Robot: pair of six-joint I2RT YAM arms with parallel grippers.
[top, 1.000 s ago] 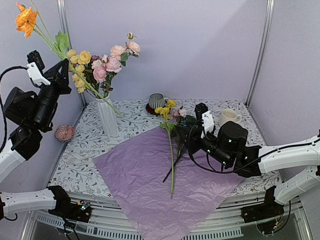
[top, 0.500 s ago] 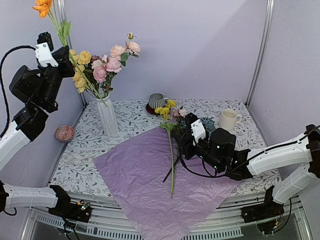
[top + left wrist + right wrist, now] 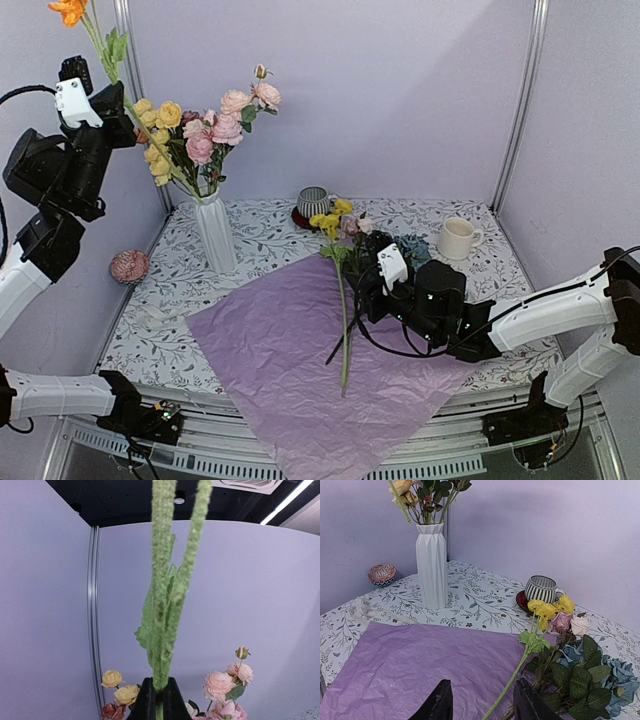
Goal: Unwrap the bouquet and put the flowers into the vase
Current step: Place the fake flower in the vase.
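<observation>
While L gripper (image 3: pixel 159 701) pinches flower stem (image 3: pixel 103 45) high — vase (image 3: pixel 216 238) rim crowded.

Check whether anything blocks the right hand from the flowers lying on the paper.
Nothing visible does. The right hand is open low over the purple paper, and the yellow flower's stem lies beyond its fingers. The other flowers lie close beside it.

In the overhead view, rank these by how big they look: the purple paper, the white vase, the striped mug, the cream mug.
1. Purple paper
2. White vase
3. Cream mug and striped mug: about alike; the striped one sits farther back, so unranked.
</observation>
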